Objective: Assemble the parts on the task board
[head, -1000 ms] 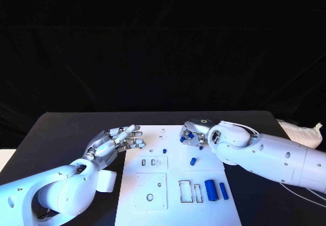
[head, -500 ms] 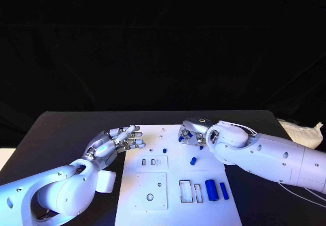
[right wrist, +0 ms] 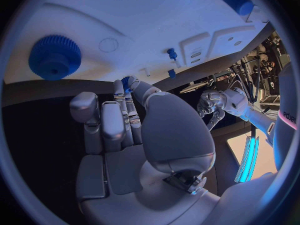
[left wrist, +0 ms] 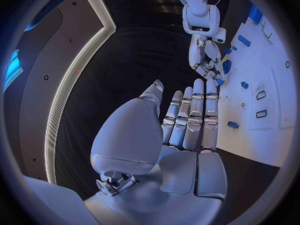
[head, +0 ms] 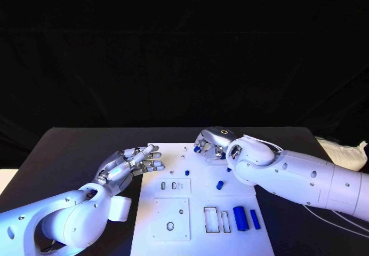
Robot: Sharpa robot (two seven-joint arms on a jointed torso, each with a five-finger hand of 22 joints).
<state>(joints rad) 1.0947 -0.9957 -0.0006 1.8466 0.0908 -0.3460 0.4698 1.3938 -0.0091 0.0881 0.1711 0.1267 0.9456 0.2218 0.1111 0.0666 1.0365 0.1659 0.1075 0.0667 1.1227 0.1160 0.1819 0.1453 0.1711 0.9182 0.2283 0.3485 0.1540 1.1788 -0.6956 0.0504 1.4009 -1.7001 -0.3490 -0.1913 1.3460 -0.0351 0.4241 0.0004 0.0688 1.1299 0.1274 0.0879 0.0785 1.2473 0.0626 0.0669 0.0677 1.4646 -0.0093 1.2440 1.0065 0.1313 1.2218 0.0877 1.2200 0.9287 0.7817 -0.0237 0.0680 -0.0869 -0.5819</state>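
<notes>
Ridged blue gear (right wrist: 55,56), flat white board (head: 196,234)

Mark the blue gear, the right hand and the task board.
blue gear (right wrist: 55,57), right wrist view, middle of its toothed face.
right hand (head: 213,142), head view, back of the hand.
task board (head: 201,245), head view, bare white area near its front edge.

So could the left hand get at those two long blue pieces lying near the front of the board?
Probably yes. The left hand is open and holds nothing, and nothing covers the two long blue pieces; the right arm passes behind them.
</notes>
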